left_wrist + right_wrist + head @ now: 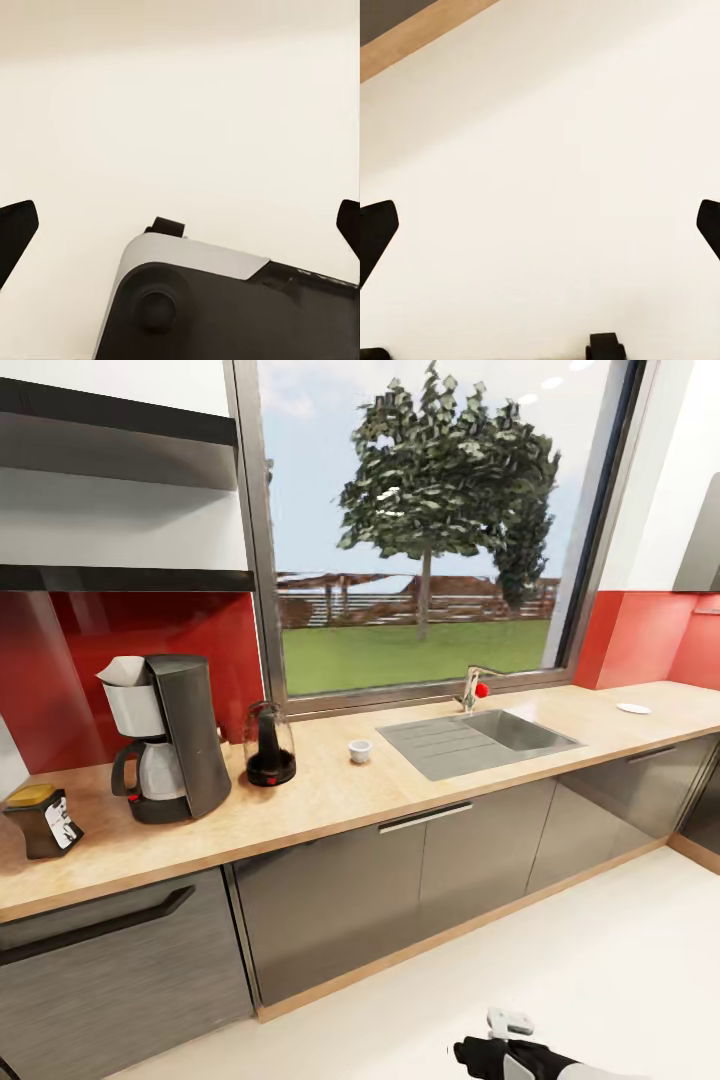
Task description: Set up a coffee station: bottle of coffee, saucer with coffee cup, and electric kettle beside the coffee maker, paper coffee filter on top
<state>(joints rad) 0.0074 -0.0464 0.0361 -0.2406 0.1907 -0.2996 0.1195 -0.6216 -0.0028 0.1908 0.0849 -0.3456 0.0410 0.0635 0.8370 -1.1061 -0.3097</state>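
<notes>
Head view: a wooden countertop (330, 790) runs below the window. At left the coffee maker (170, 740) stands upright, filter (122, 671) on top; coffee bottle (42, 820) far left, kettle (269, 744) and cup (360, 750) rightward, saucer (633, 708) far right.

Left wrist view: left gripper (180, 225) spread wide over pale floor (180, 112).

Right wrist view: right gripper (540, 225) likewise spread.

A home kitchen: wooden countertop (330, 790), steel sink (480, 742), red backsplash (120, 650), garden window (420, 520).
</notes>
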